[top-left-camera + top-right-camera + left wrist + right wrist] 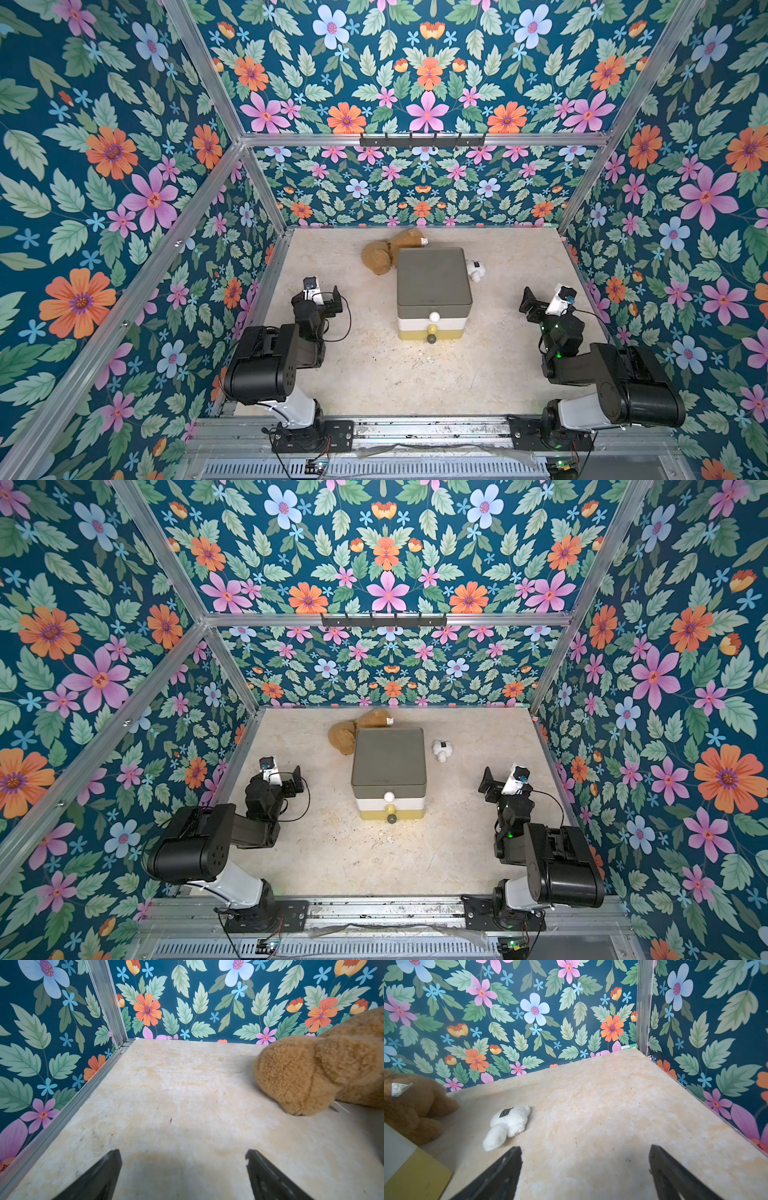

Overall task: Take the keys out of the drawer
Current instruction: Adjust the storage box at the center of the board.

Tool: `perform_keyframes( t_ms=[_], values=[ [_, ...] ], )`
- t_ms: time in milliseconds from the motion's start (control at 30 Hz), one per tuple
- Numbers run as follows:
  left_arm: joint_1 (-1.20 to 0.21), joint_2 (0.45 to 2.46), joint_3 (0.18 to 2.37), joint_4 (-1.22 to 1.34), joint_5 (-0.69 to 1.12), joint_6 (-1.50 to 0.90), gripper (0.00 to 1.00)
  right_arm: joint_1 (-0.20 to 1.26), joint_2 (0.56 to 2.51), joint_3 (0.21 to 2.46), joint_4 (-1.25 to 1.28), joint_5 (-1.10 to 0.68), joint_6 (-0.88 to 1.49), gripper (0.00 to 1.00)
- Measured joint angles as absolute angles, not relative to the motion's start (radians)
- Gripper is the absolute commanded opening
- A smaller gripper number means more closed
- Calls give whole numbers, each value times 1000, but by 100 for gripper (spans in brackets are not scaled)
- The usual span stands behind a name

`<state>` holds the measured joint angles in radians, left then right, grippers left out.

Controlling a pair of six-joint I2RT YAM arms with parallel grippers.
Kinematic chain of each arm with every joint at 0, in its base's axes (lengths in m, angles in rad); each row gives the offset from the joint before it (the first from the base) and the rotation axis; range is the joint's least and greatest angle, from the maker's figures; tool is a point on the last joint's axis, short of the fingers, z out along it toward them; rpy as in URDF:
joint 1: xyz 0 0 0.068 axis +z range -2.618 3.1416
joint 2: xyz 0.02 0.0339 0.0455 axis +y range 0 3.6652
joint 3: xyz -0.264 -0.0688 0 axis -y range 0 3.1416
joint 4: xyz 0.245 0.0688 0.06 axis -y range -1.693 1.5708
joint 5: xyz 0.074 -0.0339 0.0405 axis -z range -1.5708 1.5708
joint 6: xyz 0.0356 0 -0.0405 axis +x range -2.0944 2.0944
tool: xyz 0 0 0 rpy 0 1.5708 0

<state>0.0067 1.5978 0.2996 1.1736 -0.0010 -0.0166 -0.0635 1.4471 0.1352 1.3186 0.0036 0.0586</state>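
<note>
Nothing of the task shows as done. The drawer unit (432, 286) stands in the middle of the table (415, 374), a little below the centre of both top views. Its grey top is over a white tier and a yellow tier, and every front looks pushed in flush. Three round knobs sit in a line down its near face: a white knob (434, 316), an olive knob (432, 328) and a grey knob (431, 339) at the bottom. The keys are not visible in any view. By the task they should lie inside one of the closed drawers, but which one cannot be told. The left tool (184, 1159) sits at the left of the top views, well apart from the unit. Its fingers are spread wide over bare table and it has hold of nothing. The right tool (585, 1153) sits at the right of the top views, also well apart from the unit, also spread wide and empty. A brown plush toy (376, 257) lies against the far left corner of the unit. A white plush toy (475, 269) lies just beside its far right edge. Neither blocks the knobs. By my judgement the whole job is left: reach a knob, pull a drawer out, find the keys, then lift them clear.
</note>
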Motion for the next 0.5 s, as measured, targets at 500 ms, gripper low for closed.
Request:
perform_keyframes(
  t_ms=[500],
  values=[
    [7, 1364, 297, 1024, -91, -66, 99, -64, 1306, 178, 1181, 60, 80, 99]
  ],
)
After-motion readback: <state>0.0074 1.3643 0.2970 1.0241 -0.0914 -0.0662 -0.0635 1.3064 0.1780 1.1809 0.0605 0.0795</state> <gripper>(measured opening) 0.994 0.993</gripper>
